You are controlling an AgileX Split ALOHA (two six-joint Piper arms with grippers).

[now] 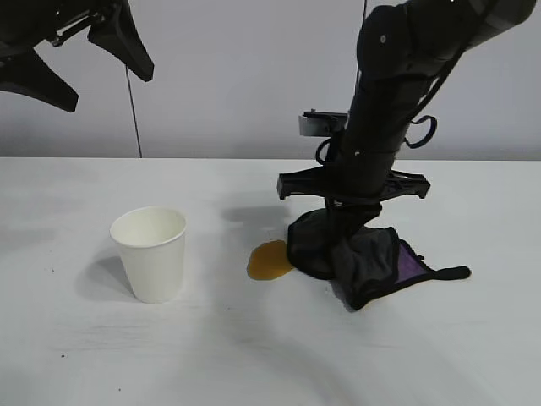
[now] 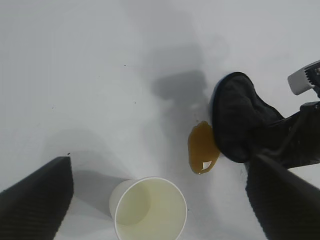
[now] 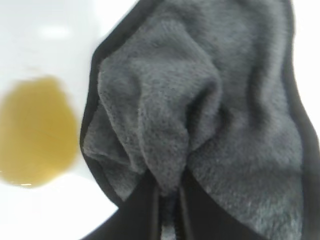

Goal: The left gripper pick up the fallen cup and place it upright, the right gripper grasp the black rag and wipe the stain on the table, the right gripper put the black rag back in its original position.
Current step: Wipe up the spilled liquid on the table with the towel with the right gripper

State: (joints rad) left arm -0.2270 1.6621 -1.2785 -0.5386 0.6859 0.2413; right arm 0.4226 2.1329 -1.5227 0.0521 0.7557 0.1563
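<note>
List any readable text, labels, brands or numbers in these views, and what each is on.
None readable in any view.
cup: plain white, no print.
black rag: a small purple patch, no lettering visible on it.
Grey box on the arm above the right gripper: no legible marking.
table, stain and left gripper: no text or signs.

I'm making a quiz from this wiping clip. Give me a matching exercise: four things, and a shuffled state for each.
Things:
1. cup
2. rag
3. stain
4. left gripper

States:
A. pinched by the right gripper
B. open, raised above the table
C. upright
D. amber, touching the rag's edge

Pairs: 1-C, 2-A, 3-D, 4-B
</note>
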